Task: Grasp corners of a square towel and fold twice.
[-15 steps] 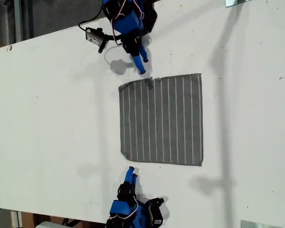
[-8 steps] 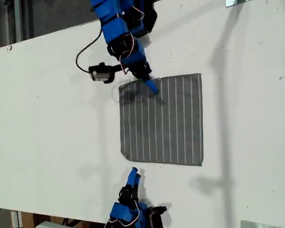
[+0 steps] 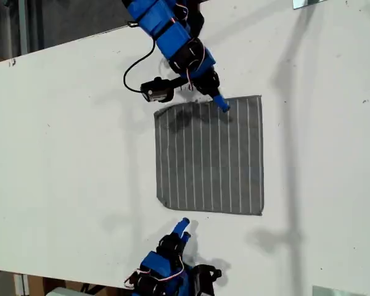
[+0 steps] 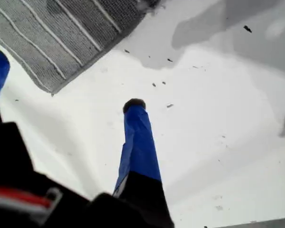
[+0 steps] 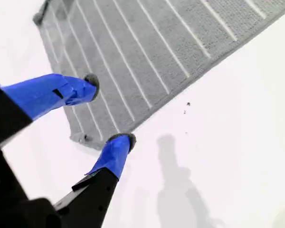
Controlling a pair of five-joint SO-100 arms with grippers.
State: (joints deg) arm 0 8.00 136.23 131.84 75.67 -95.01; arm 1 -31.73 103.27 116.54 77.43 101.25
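The grey pinstriped towel (image 3: 209, 157) lies flat and unfolded mid-table. My first gripper (image 3: 182, 223) reaches in from the exterior view's bottom and is open. It hangs well above bare table just outside the towel's nearest corner (image 3: 161, 200). The first wrist view shows that corner (image 4: 54, 88) between my first gripper's (image 4: 66, 76) spread fingers, untouched. My second gripper (image 3: 221, 103) comes from the exterior view's top and hangs open above the towel's far edge. In the second wrist view my second gripper (image 5: 109, 112) straddles the edge beside a corner (image 5: 83, 137), holding nothing.
The white table (image 3: 61, 154) extends widely on the exterior view's left. Its edge runs close behind the first arm's base. Metal brackets sit at the exterior view's top right (image 3: 308, 3) and bottom right (image 3: 345, 291). A black cable (image 3: 132, 71) loops beside the second arm.
My second gripper swung from beside the towel's far corner on the exterior view's left, out over the cloth, then rightward along the far edge. My first gripper shifted slightly right. The towel stayed put.
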